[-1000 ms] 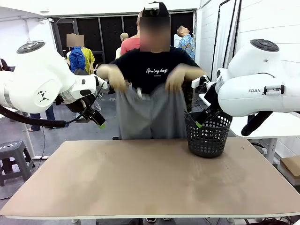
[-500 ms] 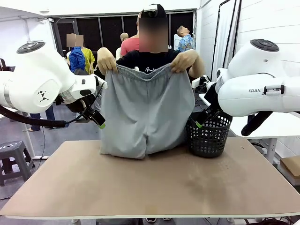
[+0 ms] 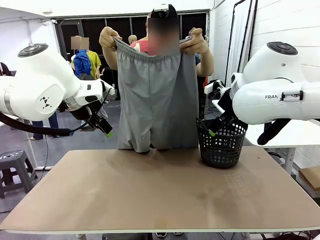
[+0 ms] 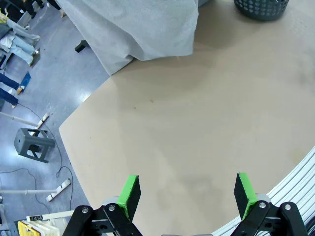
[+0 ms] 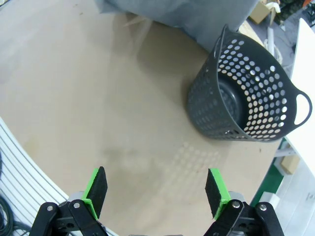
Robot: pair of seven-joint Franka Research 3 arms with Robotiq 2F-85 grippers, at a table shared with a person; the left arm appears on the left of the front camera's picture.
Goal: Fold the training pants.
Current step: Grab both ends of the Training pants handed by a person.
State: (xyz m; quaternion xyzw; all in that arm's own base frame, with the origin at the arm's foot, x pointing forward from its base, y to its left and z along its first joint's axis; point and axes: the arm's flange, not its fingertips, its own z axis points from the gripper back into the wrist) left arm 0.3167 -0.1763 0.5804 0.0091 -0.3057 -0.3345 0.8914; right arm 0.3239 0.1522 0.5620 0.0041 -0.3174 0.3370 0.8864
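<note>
— Hoisted the training pants (image 3: 157, 100) higher than half a second ago, with the waistband up at head height now. Front view first?

— Yes. Pinched at both waistband corners by the person's fists (image 3: 109, 37) and spread flat, likely for shaking out before laying down. Left dangling with hems at the 12 o'clock edge of the table (image 3: 150, 195); touching or not, cannot tell.

— And the robot?

— Parked the left hand (image 3: 105, 129) at 10 o'clock and the right hand (image 3: 216, 127) at 2 o'clock, near the black basket (image 3: 221, 145). Both off the cloth, presumably waiting for something to fold.

— Left wrist view?

— Shows the left hand (image 4: 187, 189) spread wide and holding nothing, over bare table. Puts the training pants (image 4: 133, 29) up at 11 o'clock, well apart.

— Right wrist view?

— Much alike: right hand (image 5: 156, 189) spread wide and empty. Black basket (image 5: 246, 103) at 2 o'clock, upright and looking empty; training pants (image 5: 187, 14) at 12 o'clock beyond it. No fold begun yet, by the look of it.
</note>
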